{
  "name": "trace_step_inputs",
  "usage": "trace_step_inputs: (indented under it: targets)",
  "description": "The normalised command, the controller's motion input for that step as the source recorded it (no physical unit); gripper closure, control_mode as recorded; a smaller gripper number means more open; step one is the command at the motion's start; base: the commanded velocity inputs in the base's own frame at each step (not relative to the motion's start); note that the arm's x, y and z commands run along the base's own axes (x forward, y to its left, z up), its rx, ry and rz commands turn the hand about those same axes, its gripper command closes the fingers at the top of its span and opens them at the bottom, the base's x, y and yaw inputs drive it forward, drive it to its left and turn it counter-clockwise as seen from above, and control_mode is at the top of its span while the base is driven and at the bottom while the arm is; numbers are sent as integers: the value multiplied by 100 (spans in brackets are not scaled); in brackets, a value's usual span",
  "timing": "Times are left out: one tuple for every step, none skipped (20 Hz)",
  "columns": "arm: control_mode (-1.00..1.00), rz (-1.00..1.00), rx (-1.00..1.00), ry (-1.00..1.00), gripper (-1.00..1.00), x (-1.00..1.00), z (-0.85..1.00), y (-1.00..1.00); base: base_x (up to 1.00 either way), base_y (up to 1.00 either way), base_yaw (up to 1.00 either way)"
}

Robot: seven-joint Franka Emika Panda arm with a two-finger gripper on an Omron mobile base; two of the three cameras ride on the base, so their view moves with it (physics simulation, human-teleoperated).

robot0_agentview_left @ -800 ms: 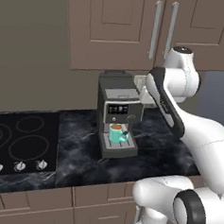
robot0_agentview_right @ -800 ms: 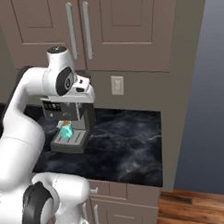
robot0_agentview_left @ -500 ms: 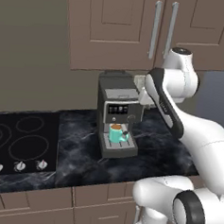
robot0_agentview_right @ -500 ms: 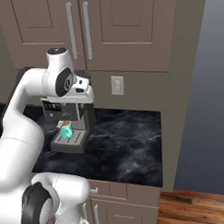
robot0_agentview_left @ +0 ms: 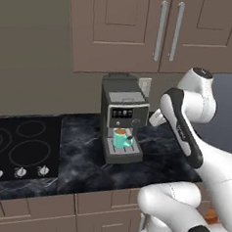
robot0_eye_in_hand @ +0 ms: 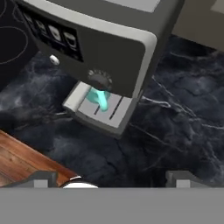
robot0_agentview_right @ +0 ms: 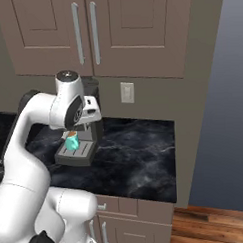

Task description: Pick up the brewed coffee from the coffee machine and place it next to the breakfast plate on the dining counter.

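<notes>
The brewed coffee [robot0_agentview_left: 120,138], a teal mug, stands on the drip tray of the grey and black coffee machine [robot0_agentview_left: 123,113]. From the right base view the mug [robot0_agentview_right: 72,142] shows under the machine's head, just below my arm. My gripper [robot0_agentview_left: 152,120] hovers just right of the machine, level with its button panel and above the mug. In the hand view the two fingertips [robot0_eye_in_hand: 41,179] stand far apart, open, with nothing between them. That view looks down on the machine [robot0_eye_in_hand: 109,39] and the mug's handle [robot0_eye_in_hand: 100,98]. The breakfast plate and the dining counter are out of view.
The machine stands on a black marble worktop [robot0_agentview_left: 85,160] with a built-in cooktop [robot0_agentview_left: 17,150] to its left. Wall cabinets [robot0_agentview_left: 158,27] hang above. A wall outlet [robot0_agentview_right: 126,92] is behind the machine. The worktop ends at a grey wall [robot0_agentview_right: 212,89] on the right.
My arm has dropped lower beside the machine, bringing the hand down toward the level of the panel. The mug and the machine have not moved.
</notes>
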Motion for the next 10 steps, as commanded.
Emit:
trace_step_inputs:
  targets:
    - [-100, 40, 0, -21, -100, -21, -29, 0, 0, 0, 0]
    - [-100, 39, 0, -22, -100, -20, -28, 7, 0, 0, 0]
    - [-100, 38, 0, -22, -100, -19, -27, 12, 0, 0, 0]
    - [-100, 38, 0, -22, -100, -19, -25, 14, 0, 0, 0]
    - [-100, 37, 0, -23, -100, -24, -25, 14, 0, 0, 0]
    - [-100, 37, 2, -20, -100, -28, -14, 8, 0, 0, 0]
    - [-100, 38, 8, -15, -100, -30, -7, 5, 0, 0, 0]
    - [-100, 38, 9, -16, -100, -27, -6, 7, 0, 0, 0]
    - [-100, 37, 10, -19, -100, -26, -12, 3, 0, 0, 0]
    - [-100, 35, 10, -21, -100, -22, -16, 4, 0, 0, 0]
